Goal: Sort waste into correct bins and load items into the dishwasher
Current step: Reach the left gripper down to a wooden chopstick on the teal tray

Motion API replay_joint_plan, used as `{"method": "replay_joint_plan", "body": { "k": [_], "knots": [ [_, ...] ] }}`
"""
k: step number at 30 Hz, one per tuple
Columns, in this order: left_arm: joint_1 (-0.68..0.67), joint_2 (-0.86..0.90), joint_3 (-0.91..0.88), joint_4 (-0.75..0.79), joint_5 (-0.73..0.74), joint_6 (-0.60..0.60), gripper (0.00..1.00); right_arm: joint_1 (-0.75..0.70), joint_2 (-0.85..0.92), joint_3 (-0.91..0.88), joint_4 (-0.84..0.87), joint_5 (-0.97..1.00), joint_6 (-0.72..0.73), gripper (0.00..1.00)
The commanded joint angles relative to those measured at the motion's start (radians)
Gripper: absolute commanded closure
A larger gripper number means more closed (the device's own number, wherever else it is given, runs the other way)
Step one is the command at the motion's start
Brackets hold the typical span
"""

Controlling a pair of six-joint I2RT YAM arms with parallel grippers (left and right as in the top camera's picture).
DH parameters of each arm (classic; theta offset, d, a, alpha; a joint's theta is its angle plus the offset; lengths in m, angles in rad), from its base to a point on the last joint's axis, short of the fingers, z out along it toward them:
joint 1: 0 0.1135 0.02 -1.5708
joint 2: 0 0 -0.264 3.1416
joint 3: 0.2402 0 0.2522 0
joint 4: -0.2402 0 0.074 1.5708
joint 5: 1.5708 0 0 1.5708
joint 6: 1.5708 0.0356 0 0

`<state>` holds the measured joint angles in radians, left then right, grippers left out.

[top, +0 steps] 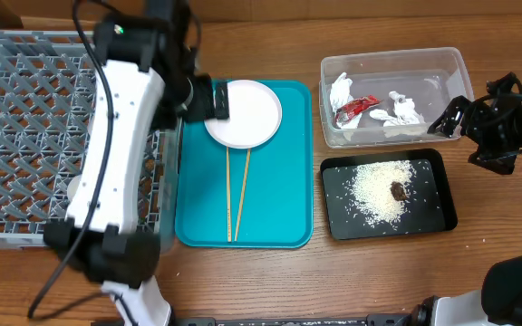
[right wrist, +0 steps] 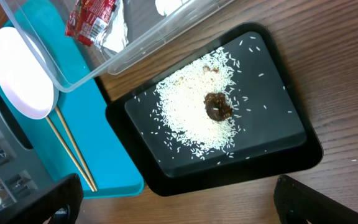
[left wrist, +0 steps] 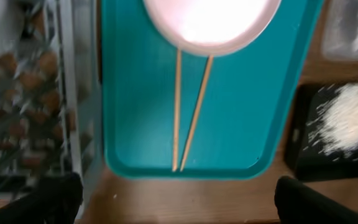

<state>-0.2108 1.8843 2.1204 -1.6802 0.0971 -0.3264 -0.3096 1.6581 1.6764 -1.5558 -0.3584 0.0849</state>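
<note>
A round white plate (top: 246,112) lies at the back of a teal tray (top: 288,199), with two wooden chopsticks (top: 235,195) in front of it. My left gripper (top: 216,100) hangs open and empty above the plate's left edge; in the left wrist view (left wrist: 179,199) nothing is between its fingers. The clear tub (top: 442,65) holds white napkins (top: 401,113) and the red-and-silver wrapper (top: 355,108). The black tray (top: 429,222) holds rice (top: 377,188) and a brown lump (top: 398,190). My right gripper (top: 449,118) is open and empty by the tub's right end. Dishes in the rack are only partly in view.
The grey dish rack (top: 25,136) fills the left side, partly covered by my left arm. The right wrist view shows the black tray (right wrist: 291,155), the rice (right wrist: 191,118), the lump (right wrist: 218,107), the wrapper (right wrist: 92,18) and the plate (right wrist: 20,71).
</note>
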Motion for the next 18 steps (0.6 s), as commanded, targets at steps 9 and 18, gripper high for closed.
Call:
{"method": "replay_joint_plan", "body": {
  "k": [9,18],
  "knots": [
    [-0.093,-0.390,-0.588,0.318,-0.219,-0.221,0.00,0.001,-0.009,0.019,0.009,0.006,0.000,0.00],
    [-0.141,-0.292,-0.832,0.610,-0.156,-0.177,0.00,0.001,-0.009,0.019,0.008,0.006,0.000,0.00]
  ]
}}
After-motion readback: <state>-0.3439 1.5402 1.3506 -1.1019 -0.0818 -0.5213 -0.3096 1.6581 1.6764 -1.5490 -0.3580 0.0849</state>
